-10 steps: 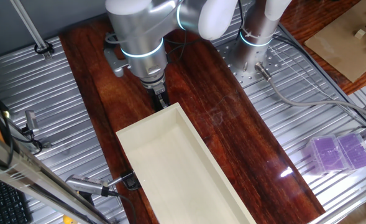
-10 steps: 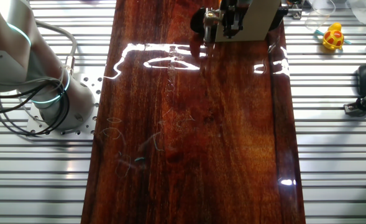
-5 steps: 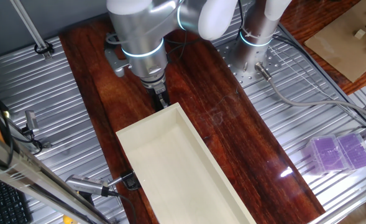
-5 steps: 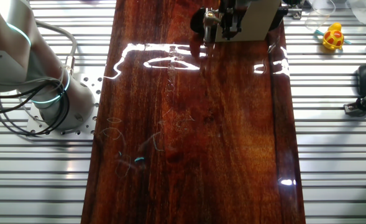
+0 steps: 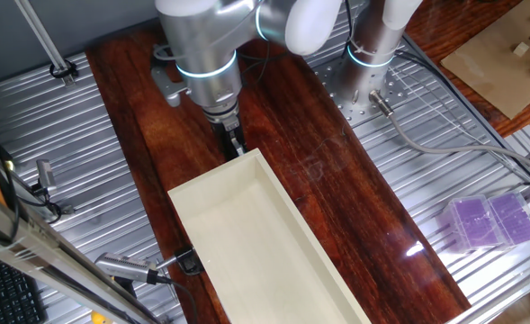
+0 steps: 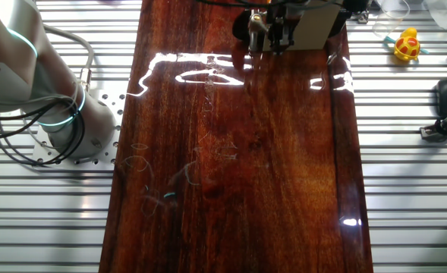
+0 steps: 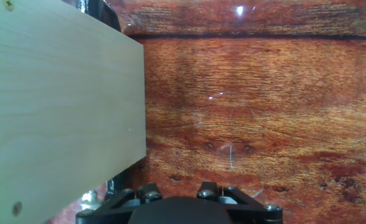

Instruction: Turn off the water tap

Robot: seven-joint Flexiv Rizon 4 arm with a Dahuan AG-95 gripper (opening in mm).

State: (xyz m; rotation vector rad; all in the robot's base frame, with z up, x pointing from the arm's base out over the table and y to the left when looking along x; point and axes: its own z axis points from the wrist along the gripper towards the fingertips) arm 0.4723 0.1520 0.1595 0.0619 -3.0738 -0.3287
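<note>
Claw [image 5: 235, 144] edged slightly sideways, tap unseen, at cream tray [image 5: 247, 243] end wall, opening unclear

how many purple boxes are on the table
2, side by side touching: purple box nearer the wooden board and purple box nearer the table edge, on the ribbed metal; others may be out of frame.

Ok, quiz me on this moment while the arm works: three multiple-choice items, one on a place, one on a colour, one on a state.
1. Where is the tool?
A above the robot's base
B at a short end of the long cream rectangular box
C inside the box
2. The ridged plastic case is:
A green
B yellow
C purple
3. The cream box's top is:
A open
B lidded
C cloth-covered

Answers: B, it hangs just beyond the box's end wall; C, its purple shows plainly; A, the inner floor is in sight.
</note>
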